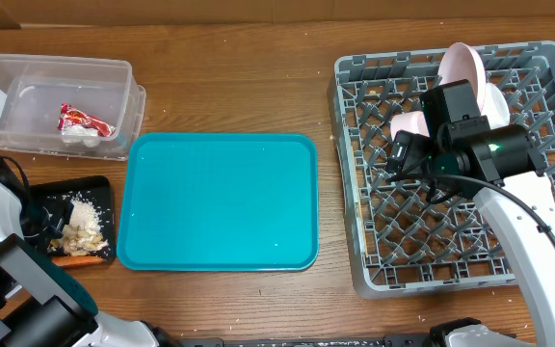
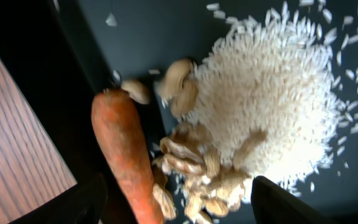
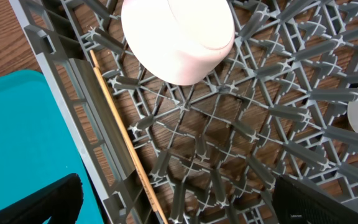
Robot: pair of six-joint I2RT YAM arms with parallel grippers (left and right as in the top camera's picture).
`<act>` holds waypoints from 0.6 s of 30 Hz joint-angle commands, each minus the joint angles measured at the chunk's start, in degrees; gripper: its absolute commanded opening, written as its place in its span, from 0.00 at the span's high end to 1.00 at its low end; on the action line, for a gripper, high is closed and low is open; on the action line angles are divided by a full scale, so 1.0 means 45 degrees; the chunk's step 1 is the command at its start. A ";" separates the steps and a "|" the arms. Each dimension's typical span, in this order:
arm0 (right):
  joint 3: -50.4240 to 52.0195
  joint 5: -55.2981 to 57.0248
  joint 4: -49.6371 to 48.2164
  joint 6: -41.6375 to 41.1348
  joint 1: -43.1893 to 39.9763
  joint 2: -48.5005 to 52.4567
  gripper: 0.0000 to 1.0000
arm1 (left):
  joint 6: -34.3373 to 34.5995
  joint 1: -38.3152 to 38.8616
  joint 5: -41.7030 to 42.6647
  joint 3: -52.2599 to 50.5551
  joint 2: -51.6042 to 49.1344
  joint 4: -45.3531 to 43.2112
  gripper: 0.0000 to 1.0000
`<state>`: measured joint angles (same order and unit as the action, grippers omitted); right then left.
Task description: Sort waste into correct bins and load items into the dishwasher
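Chopsticks [image 3: 129, 140], perhaps one, lie in the rack [image 3: 73, 93], barely seen overhead.

- We see a brown wood-grain table [image 1: 229, 87].
- Far left, a clear tub [image 1: 56, 61] holds a red-and-white wrapper [image 1: 85, 120].
- Near left, a black tray [image 1: 94, 188] carries white rice [image 2: 278, 93], tan scraps [image 2: 191, 168] and an orange carrot [image 2: 123, 155].
- In the middle lies a plain teal tray [image 1: 220, 202].
- On the right, a grey lattice rack [image 1: 347, 193] holds a faintly pink white bowl [image 3: 179, 37] and a pale wooden chopstick [image 3: 120, 130].
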<state>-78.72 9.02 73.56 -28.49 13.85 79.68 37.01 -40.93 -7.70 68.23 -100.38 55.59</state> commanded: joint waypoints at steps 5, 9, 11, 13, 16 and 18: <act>-0.0253 0.0044 -0.0083 0.0019 -0.0049 0.0015 0.00 | -0.1248 0.0583 0.1647 0.1880 0.0510 0.1093 0.22; -0.0253 -0.1093 -0.0675 0.1530 -0.0044 0.0015 0.00 | -0.2322 0.1957 0.2764 0.2404 0.1273 0.1243 0.21; -0.0253 -0.2006 -0.1253 0.2429 -0.0044 0.0015 0.00 | -0.3327 0.3084 0.3288 0.2603 0.1622 0.1151 0.18; -0.0253 -0.3021 -0.1885 0.3449 -0.0019 0.0019 0.00 | -0.4464 0.4095 0.3784 0.2788 0.1763 0.1137 0.11; -0.0267 -0.4609 -0.2705 0.5221 -0.0019 0.0165 0.00 | -0.5960 0.5761 0.4303 0.3167 0.1734 0.1977 0.00; -0.0267 -0.5178 -0.2817 0.5440 -0.0019 0.0379 0.00 | -0.6518 0.6829 0.4284 0.3303 0.1734 0.3002 0.00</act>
<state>-78.72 -6.22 61.34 -11.49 13.87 80.03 16.64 -15.31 8.21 81.82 -93.62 65.69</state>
